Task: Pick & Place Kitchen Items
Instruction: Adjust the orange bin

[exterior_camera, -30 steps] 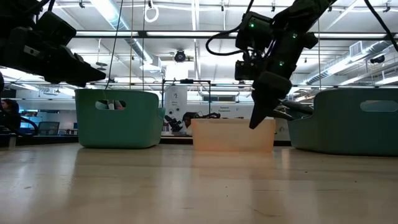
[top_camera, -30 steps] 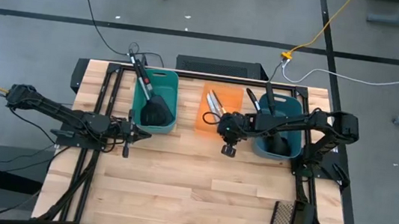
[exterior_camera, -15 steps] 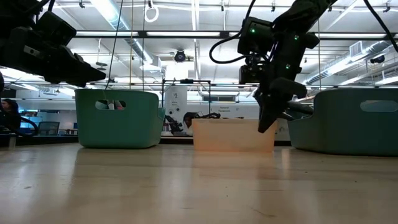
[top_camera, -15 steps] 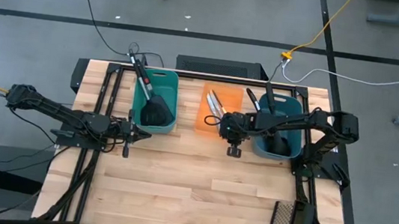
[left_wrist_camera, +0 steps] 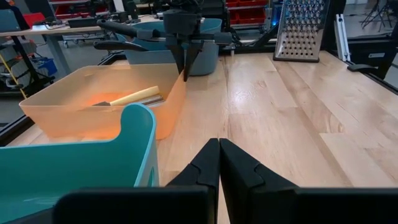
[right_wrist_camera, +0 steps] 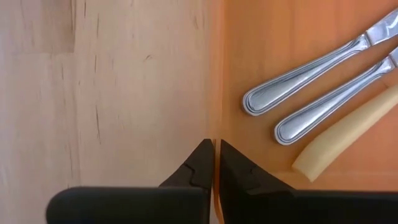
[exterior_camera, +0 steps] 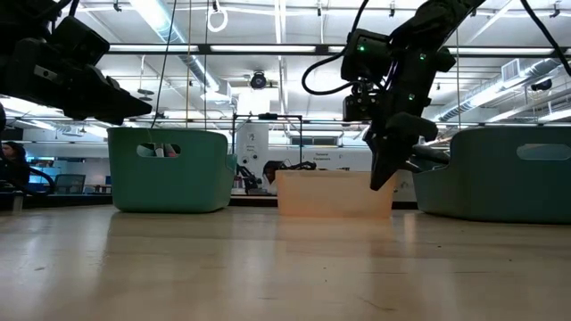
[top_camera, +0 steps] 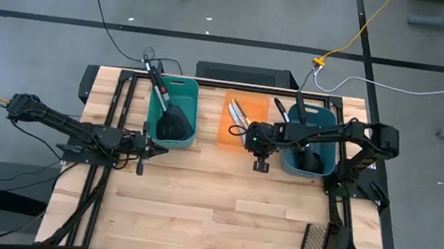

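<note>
Knives (right_wrist_camera: 311, 74) lie in the orange tub (top_camera: 240, 131), frame centre; ladles stand in the teal tub (top_camera: 175, 111). I hold my right hand (top_camera: 260, 166) pressed together, gripping the orange rim; left hand (top_camera: 142, 166) shut, empty, idle centre-left. Sorting looks nearly done; counter (top_camera: 221, 208) bare but for a grater.

Three plastic tubs stand in a row: one teal tub (top_camera: 175, 111), one orange tub (top_camera: 238, 141), one blue tub (top_camera: 327, 118). In the orange tub lie three small knives: two silver knives (right_wrist_camera: 303, 77) and one pale yellow knife (right_wrist_camera: 346, 133). One metal grater (top_camera: 322, 243) lies on the worktop (top_camera: 212, 207). Two arms carry one claw each.
</note>
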{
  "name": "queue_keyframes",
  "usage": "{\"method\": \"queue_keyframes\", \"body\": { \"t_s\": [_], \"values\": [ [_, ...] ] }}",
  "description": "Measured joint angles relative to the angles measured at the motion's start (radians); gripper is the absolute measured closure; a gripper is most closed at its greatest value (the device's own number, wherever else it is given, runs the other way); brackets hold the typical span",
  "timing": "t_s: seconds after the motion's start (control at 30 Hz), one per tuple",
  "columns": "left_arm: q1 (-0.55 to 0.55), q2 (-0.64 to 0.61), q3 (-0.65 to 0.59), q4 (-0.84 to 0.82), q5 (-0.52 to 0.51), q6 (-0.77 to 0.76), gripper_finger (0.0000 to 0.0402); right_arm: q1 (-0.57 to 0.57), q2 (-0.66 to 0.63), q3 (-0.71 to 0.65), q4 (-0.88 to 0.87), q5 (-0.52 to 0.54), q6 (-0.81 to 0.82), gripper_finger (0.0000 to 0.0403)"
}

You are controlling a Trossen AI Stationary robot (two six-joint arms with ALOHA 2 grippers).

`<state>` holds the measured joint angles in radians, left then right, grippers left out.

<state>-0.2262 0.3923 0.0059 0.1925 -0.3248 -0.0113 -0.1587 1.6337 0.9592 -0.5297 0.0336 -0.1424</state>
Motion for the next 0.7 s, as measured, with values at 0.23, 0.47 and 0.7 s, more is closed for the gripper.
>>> {"method": "queue_keyframes", "body": {
  "t_s": [0.23, 0.47, 0.7],
  "values": [
    [0.000, 0.000, 0.000, 0.000, 0.000, 0.000, 0.0388, 0.000, 0.000, 0.000, 0.013, 0.003, 0.002, 0.0382],
    [0.000, 0.000, 0.002, 0.010, 0.000, 0.024, 0.0388, 0.006, -0.031, 0.000, 0.076, -0.021, 0.029, 0.0348],
    [0.000, -0.001, 0.032, 0.009, 0.000, 0.035, 0.0388, 0.012, -0.102, 0.000, 0.075, -0.046, 0.058, 0.0297]
  ]
}}
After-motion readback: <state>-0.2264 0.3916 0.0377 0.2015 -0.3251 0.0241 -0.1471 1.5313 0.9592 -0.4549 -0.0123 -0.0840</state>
